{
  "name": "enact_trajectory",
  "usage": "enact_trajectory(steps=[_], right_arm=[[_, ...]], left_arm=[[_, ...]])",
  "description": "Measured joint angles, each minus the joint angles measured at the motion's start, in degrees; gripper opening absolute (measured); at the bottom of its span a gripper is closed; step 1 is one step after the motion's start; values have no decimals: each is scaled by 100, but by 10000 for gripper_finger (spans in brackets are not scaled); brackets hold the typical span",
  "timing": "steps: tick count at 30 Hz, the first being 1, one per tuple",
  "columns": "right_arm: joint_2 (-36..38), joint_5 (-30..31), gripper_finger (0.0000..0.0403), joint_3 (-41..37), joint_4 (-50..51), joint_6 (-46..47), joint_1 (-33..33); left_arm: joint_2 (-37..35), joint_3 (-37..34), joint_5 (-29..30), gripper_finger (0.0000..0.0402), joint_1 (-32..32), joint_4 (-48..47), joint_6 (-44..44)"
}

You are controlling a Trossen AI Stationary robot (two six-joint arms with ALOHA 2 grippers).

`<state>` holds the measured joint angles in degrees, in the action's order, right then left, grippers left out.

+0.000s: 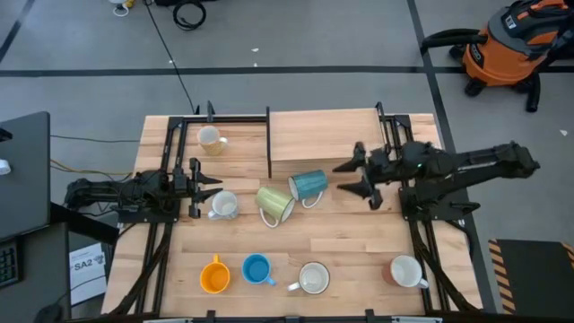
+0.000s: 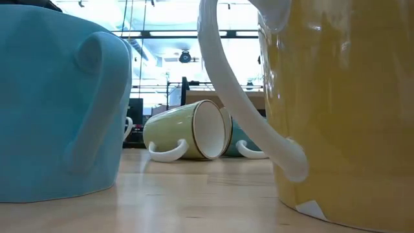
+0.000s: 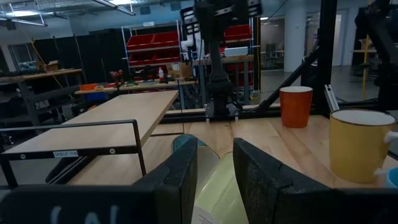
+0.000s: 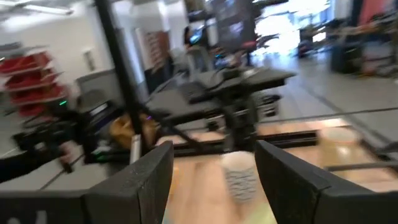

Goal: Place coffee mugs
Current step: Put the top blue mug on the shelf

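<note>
Teal mug (image 1: 309, 186) lies tipped at nine o'clock from your nearer right gripper (image 1: 357, 177), fingers apart; left gripper (image 1: 204, 186), part-open, flanks a white mug (image 1: 223, 205).

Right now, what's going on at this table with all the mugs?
A two-armed robot is setting out coffee mugs on a wooden table. The right end effector is open beside a teal mug that lies on its side, touching a pale green mug, also tipped over. The left end effector sits by a white mug. Orange, blue, cream and reddish-brown mugs stand upright along the front edge; another pale mug stands at the back left.
</note>
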<state>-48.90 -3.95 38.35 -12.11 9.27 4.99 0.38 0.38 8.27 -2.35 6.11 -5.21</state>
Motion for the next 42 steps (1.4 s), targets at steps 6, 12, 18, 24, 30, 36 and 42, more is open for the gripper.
enact_trajectory(steps=[6,12,18,24,30,36,42], right_arm=[[-952,242,231,593,220,-70,755],[-1645,811,231,881,1043,266,1377],[-2252,1283,231,881,1696,619,1663],[-2826,1404,231,881,2002,611,1636],[-3292,1501,231,881,1988,485,1491],[-3760,1506,231,881,1942,469,1308],[-4218,1659,231,881,1943,407,1111]], left_arm=[[0,0,-1,110,-1,0,1],[0,-2,-2,110,0,0,2],[0,-1,-2,110,-1,-7,35],[0,0,-2,110,-2,-10,309],[0,-2,-2,110,-2,-11,337],[0,0,-2,110,-1,-11,348],[0,-1,-2,110,-1,-13,352]])
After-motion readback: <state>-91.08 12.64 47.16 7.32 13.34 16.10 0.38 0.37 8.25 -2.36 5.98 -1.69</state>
